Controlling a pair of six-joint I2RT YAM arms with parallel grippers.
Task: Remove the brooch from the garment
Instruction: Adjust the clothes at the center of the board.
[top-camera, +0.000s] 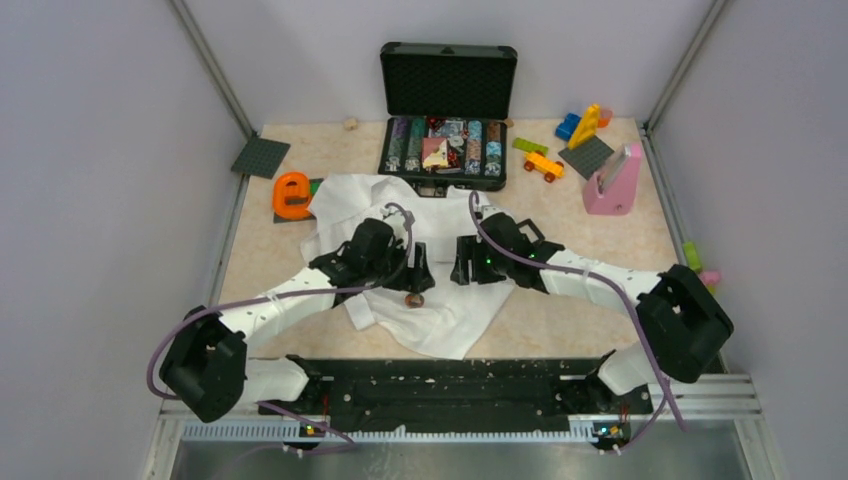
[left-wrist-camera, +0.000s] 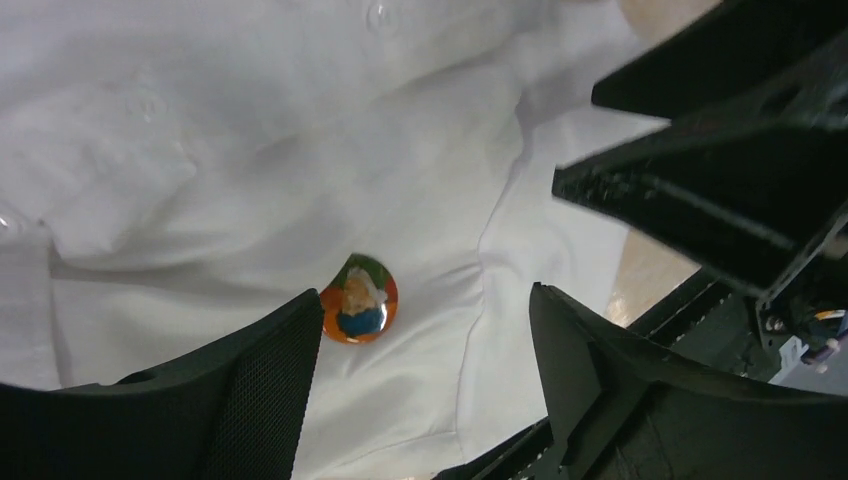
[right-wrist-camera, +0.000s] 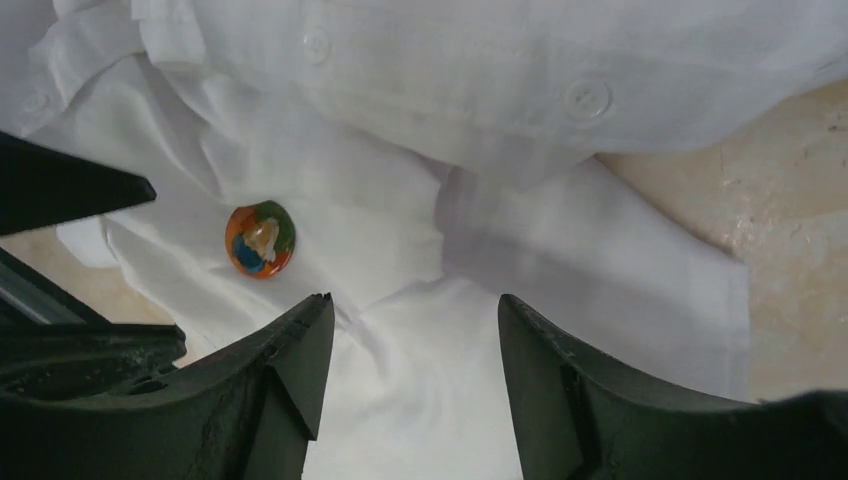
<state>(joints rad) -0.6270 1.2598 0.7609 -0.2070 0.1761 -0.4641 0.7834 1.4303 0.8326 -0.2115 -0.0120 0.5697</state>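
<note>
Black rail (top-camera: 450, 385) at the table's near edge carries both arm bases. From it the arms reach in over the table (top-camera: 570, 310) and meet at the middle.

A white shirt (top-camera: 440, 325) lies crumpled under them, its near hem hanging towards the rail. The brooch (left-wrist-camera: 359, 300) sits on the shirt's near half, face up and flat on the cloth. It is round, with an orange rim and green, blue and pale patches. Whether it is pinned to the cloth cannot be told.

Just beyond the brooch the left gripper (top-camera: 417, 270) points down over the shirt, its jaws spread wide with the brooch and cloth below the gap. In the left wrist view the brooch lies right at the tip of one finger (left-wrist-camera: 270, 370), inside the gap; whether they touch is unclear.

The right gripper (right-wrist-camera: 414, 302) hangs just beside the left one, also parted, and grips nothing. In its wrist view, shirt folds lie under the gap and the brooch is off to one side, apart from its fingers.

Farther back, the shirt's buttoned part bunches up. An orange letter e (top-camera: 291, 195) stands at its far left corner, and a grey plate (top-camera: 260, 157) lies beyond that.

An open black case (top-camera: 445, 80) with coloured contents sits at the far middle. To its right are a toy car (top-camera: 543, 165), coloured blocks (top-camera: 585, 125) and a pink holder (top-camera: 612, 185).
</note>
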